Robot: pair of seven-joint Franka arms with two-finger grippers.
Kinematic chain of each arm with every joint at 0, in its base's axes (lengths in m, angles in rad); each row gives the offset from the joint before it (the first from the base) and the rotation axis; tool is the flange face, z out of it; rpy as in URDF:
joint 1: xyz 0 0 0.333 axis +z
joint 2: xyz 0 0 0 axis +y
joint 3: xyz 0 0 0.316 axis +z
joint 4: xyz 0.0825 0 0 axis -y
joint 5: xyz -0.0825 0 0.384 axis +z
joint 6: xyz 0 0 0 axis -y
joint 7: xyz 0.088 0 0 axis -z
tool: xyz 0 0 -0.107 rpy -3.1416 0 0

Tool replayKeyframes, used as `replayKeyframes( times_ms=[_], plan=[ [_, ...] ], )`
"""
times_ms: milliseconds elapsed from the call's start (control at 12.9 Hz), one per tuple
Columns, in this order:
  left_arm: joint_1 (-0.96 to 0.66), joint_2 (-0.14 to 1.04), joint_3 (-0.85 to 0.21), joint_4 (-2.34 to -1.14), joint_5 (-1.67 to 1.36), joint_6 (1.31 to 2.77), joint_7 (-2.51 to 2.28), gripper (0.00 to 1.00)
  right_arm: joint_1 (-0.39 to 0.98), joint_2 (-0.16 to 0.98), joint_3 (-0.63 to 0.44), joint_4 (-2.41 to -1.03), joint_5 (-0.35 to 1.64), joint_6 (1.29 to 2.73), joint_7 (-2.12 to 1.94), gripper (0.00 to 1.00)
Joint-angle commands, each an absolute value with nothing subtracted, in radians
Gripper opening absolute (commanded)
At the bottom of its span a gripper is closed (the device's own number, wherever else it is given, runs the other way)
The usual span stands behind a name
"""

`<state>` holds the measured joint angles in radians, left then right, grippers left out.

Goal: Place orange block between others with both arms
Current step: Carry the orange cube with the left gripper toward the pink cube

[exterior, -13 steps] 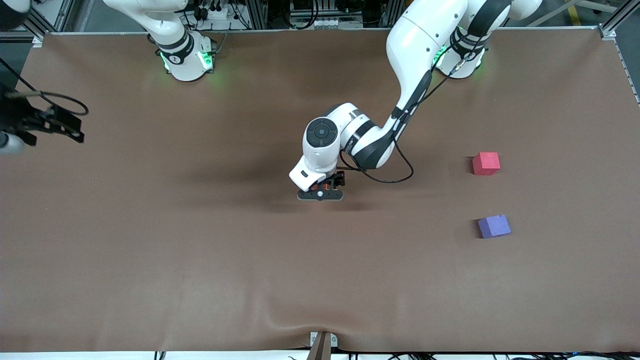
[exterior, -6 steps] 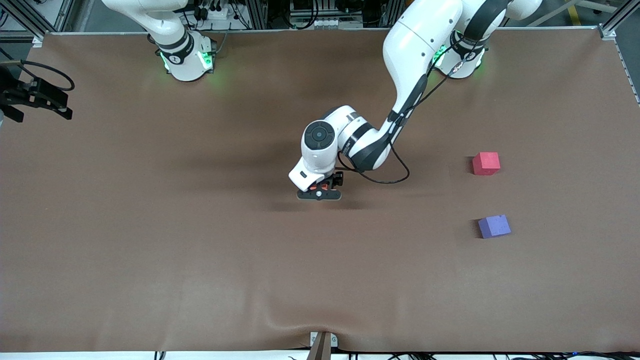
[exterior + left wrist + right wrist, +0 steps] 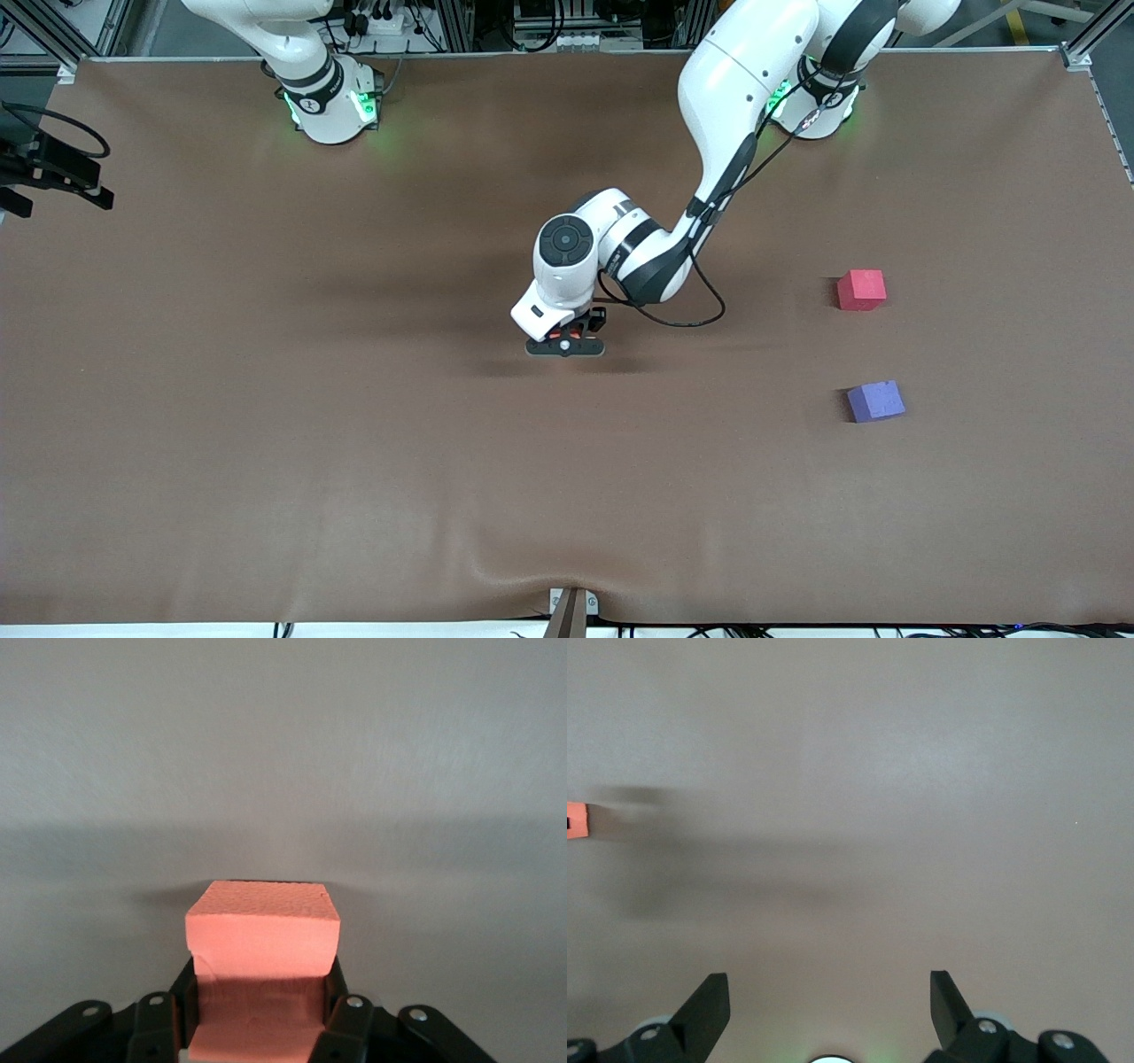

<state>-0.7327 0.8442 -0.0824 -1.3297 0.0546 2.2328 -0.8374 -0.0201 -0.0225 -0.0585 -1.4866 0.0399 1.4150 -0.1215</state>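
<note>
We find the left end effector (image 3: 565, 340) low over the middle of the brown worktop (image 3: 266, 425), its fingers pinching the orange block (image 3: 263, 943). In the left wrist view the block's sides are pressed in where the pads meet them, so the hold looks firm. In the front view only a sliver of orange shows under the wrist, and we cannot tell whether the block rests on the worktop or is already just off it.

The red-pink cube (image 3: 861, 290) and the purple-blue cube (image 3: 875, 400) sit well apart from the block, toward the left arm's end of the worktop, the purple-blue one nearer the front camera. A gap between them stands free for the block.

The right end effector (image 3: 828, 1010) waits at the edge of the right arm's end of the worktop, fingers spread wide and holding nothing.

We judge the block to be light and soft, like foam: it yields under the pads, has a matte, grippy skin and should not slip or break. Flat opposite faces, taken near mid-height, are the right place to hold it; a hard squeeze would only deform it and could skew it on release.
</note>
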Motion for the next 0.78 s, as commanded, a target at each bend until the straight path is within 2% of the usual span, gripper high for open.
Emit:
replayKeyframes(
  times_ms=[0,388,699],
  plan=[
    [-0.638,0.663,-0.087,-1.417,0.063,2.098,-0.841,0.0,-0.031,-0.049,-0.052,-1.505,0.054,1.398,-0.036,1.0],
    [-0.387,0.313,-0.091,-1.788,0.066,2.074,-0.614,0.0,-0.028,-0.037,-0.051,-1.482,0.046,1.394,-0.029,1.0],
    [-0.169,0.247,-0.089,-1.9,0.075,2.077,-0.35,0.0,-0.026,-0.029,-0.052,-1.486,0.044,1.407,-0.028,1.0]
  ],
)
